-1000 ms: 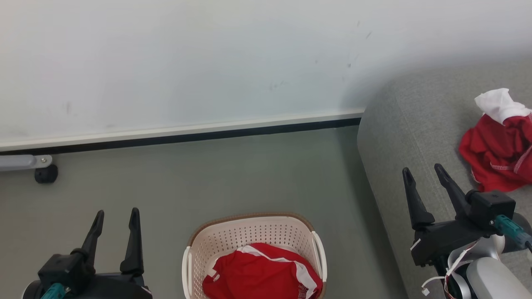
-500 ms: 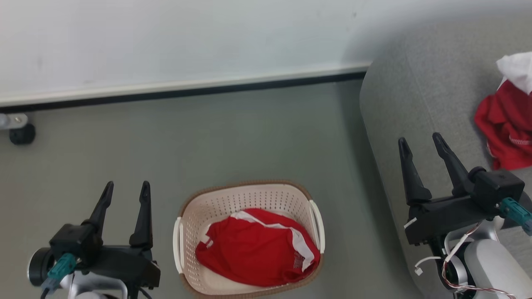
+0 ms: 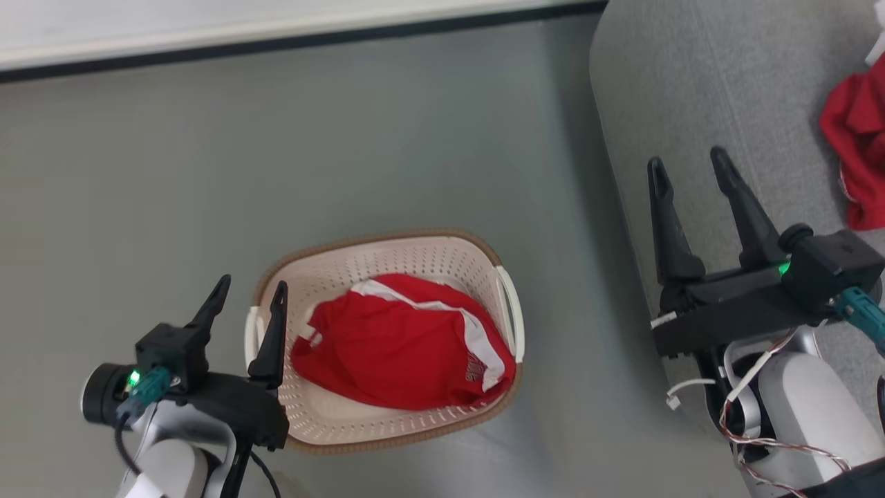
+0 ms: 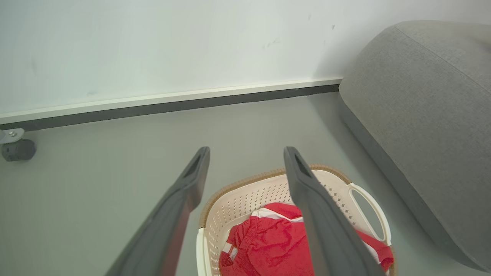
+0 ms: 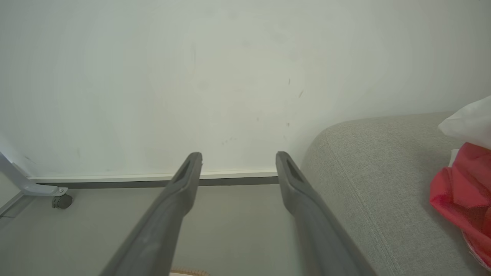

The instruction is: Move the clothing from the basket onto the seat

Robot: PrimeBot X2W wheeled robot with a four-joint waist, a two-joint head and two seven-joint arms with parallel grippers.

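perforated plastic basket (image 3: 415,259), soft red clothing (image 3: 394,346), woven-fabric seat (image 3: 698,90)

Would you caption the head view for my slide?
Open left tool and right tool flank cream perforated plastic basket holding red white-striped garment beside grey fabric seat.

No readable text, small dark print (image 3: 476,369) on red clothing (image 3: 394,346), illegible

Soft, even light is filling every view. The seat (image 3: 691,104) is casting a faint shadow on the floor (image 3: 346,152) at its left. A pale sheen is showing lower centre, and the left gripper (image 4: 246,150) is blurring toward the bottom edge.
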